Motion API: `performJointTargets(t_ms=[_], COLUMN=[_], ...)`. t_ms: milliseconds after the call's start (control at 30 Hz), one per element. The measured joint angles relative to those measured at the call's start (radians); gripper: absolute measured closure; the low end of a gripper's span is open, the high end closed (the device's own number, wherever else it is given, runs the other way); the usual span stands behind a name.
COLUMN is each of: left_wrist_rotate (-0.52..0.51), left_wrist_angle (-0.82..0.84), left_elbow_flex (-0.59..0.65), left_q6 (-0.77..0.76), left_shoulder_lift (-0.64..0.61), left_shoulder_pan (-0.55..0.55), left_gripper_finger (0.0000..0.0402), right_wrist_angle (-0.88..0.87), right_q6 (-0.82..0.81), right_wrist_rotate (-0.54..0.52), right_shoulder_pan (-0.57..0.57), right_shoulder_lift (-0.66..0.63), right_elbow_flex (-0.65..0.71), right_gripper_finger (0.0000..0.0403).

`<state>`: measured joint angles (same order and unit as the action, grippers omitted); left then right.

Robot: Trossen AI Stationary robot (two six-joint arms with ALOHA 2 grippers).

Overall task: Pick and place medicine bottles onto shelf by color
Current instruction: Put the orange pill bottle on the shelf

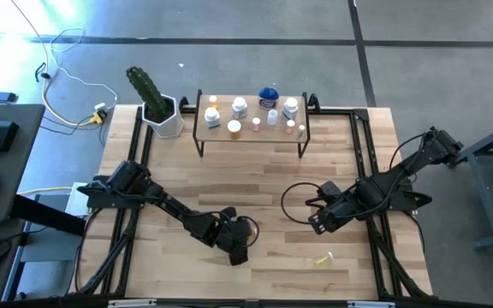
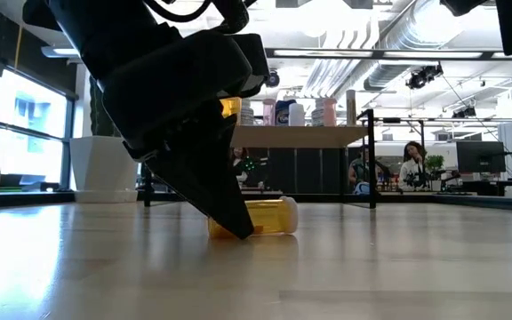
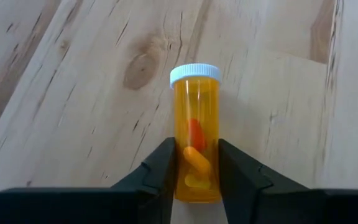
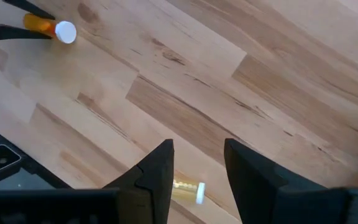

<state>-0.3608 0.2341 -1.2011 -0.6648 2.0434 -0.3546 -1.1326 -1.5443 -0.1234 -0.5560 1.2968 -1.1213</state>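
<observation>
- The left gripper (image 3: 196, 180) is down at the tabletop (image 1: 255, 180), toward the front edge and a bit left of middle. Its fingers (image 3: 160, 171) sit either side of an orange bottle (image 3: 196, 134) lying on its side.
- The pads look like they're pressing the bottle's lower body, with the white cap pointing away from the wrist. Grabbing it across the barrel makes sense to me, since a round bottle on its side would roll if nudged from one side only.
- In the low view the bottle's underside is level with the wood, so I'd say it isn't lifted yet.
- The right gripper (image 4: 197, 171) hangs over the right half of the table with its fingers apart and nothing between them. A small yellowish bottle (image 1: 322, 257) lies on its side near the front edge below it, probably the next pick.
- The shelf (image 1: 251, 128) stands along the back edge and already carries a bunch of bottles, the rounder blue one (image 1: 269, 95) at its rear. A white plant pot (image 1: 166, 120) sits just beside its left end.
</observation>
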Motion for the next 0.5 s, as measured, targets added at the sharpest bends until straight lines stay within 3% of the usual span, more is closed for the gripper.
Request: performJointTargets(t_ms=[300,500], left_wrist_rotate=[0.037,0.083], left_wrist_angle=[-0.007,-0.044], left_elbow_flex=[0.002,0.003], left_q6=[0.012,0.071], left_shoulder_lift=[-0.009,-0.029], left_shoulder_pan=[-0.001,-0.002], left_gripper_finger=[0.0314,0.0314], right_wrist_angle=[0.106,0.192], right_q6=[0.053,0.088], right_wrist_rotate=[0.0,-0.001], right_shoulder_pan=[0.0,0.0], right_shoulder_lift=[0.0,0.0], right_elbow_flex=[0.0,0.0], right_gripper_finger=[0.0264,0.0232])
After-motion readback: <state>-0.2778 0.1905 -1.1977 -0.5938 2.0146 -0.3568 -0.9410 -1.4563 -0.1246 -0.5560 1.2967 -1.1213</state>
